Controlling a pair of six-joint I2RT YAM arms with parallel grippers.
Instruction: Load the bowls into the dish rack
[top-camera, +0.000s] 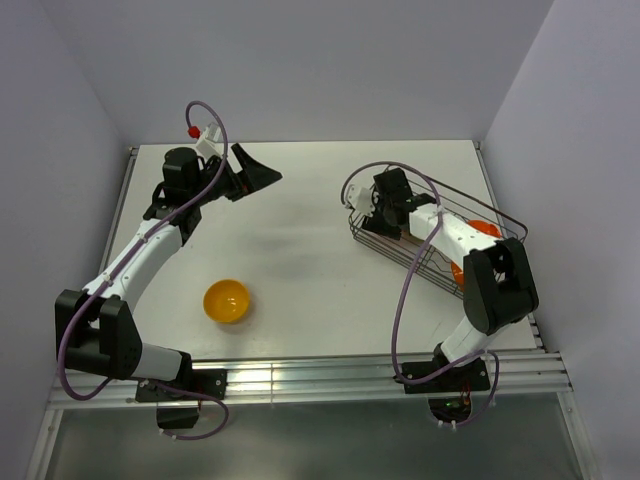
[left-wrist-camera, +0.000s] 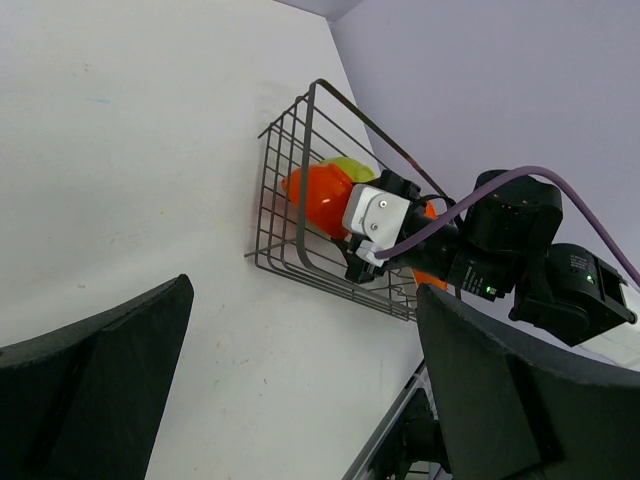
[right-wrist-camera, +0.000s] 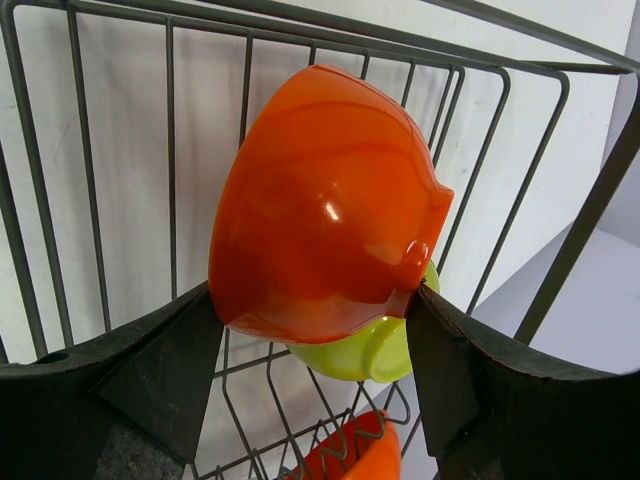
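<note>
While my right gripper (right-wrist-camera: 310, 295) is inside the dish rack (left-wrist-camera: 283, 160), its two fingers (right-wrist-camera: 440, 350) are clamped on a red-orange bowl (right-wrist-camera: 320, 200), one finger on each side, and the bowl is turned on its side. Just behind it sits a lime green bowl (right-wrist-camera: 365, 350), and lower in the rack I see part of another red-orange bowl (right-wrist-camera: 350, 455). My left gripper (left-wrist-camera: 300, 390) hangs over the table (top-camera: 300, 230) with its fingers wide apart, holding nothing. A yellow-orange bowl (top-camera: 227, 301) stands upright on the table, well apart from the rack.
</note>
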